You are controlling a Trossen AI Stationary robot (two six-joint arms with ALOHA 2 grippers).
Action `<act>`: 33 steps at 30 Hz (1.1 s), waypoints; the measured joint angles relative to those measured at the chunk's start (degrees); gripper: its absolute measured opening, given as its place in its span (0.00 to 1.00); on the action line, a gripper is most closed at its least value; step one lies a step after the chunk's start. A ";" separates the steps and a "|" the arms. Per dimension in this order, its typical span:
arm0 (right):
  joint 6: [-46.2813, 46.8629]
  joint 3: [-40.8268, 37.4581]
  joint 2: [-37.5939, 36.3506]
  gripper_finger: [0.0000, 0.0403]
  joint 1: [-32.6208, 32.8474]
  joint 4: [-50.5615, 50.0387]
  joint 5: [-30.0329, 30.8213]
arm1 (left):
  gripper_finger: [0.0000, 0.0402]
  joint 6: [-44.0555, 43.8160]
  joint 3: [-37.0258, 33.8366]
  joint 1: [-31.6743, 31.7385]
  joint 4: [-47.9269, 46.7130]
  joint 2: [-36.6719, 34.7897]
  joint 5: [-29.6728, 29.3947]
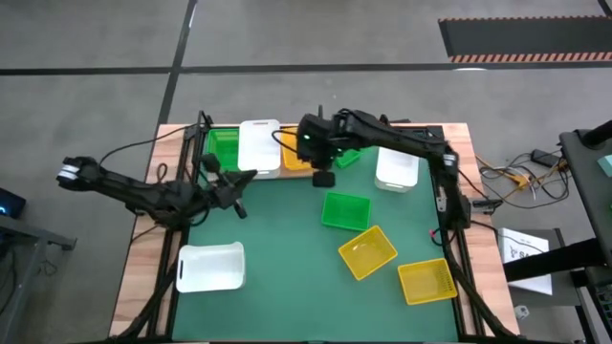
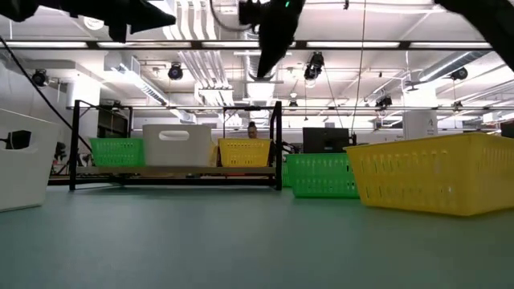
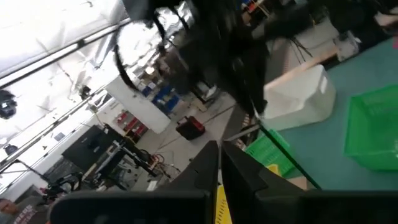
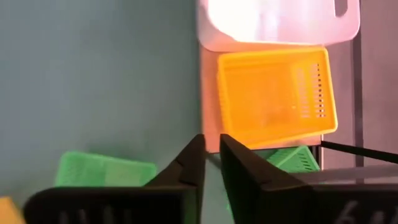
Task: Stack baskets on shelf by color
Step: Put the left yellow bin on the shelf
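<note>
The shelf (image 2: 177, 178) stands at the table's far edge. On its board, from left to right, sit a green basket (image 1: 225, 148), a white basket (image 1: 259, 148) and a yellow basket (image 4: 273, 93), each on its bottom. My right gripper (image 4: 211, 146) hangs above the shelf's near edge by the yellow basket. It points steeply down, with its fingers nearly together and nothing between them. My left gripper (image 1: 241, 182) is shut and empty. It points level over the mat, just in front of the shelf's left part.
Loose on the green mat lie a green basket (image 1: 345, 211), two yellow baskets (image 1: 367, 251) (image 1: 426, 282) and a white basket (image 1: 210, 267). Right of the shelf stand another white basket (image 1: 397, 169) and a green one (image 1: 349, 156).
</note>
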 joint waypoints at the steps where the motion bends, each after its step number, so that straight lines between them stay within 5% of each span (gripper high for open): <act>1: 0.00 -1.86 -1.91 0.07 0.73 0.74 -0.03 | 0.01 -0.64 0.39 0.00 -0.10 1.14 0.74; 15: 2.03 -46.02 -31.98 0.02 10.81 34.59 0.25 | 0.00 -15.23 10.67 8.33 -2.44 18.45 20.07; 24: -1.99 -69.43 -46.51 0.02 12.82 57.97 0.23 | 0.00 -22.38 27.71 23.53 -28.56 33.71 31.12; 33: -2.62 -80.90 -54.02 0.02 12.79 67.09 0.22 | 0.00 -19.91 40.82 31.95 -48.80 47.29 34.27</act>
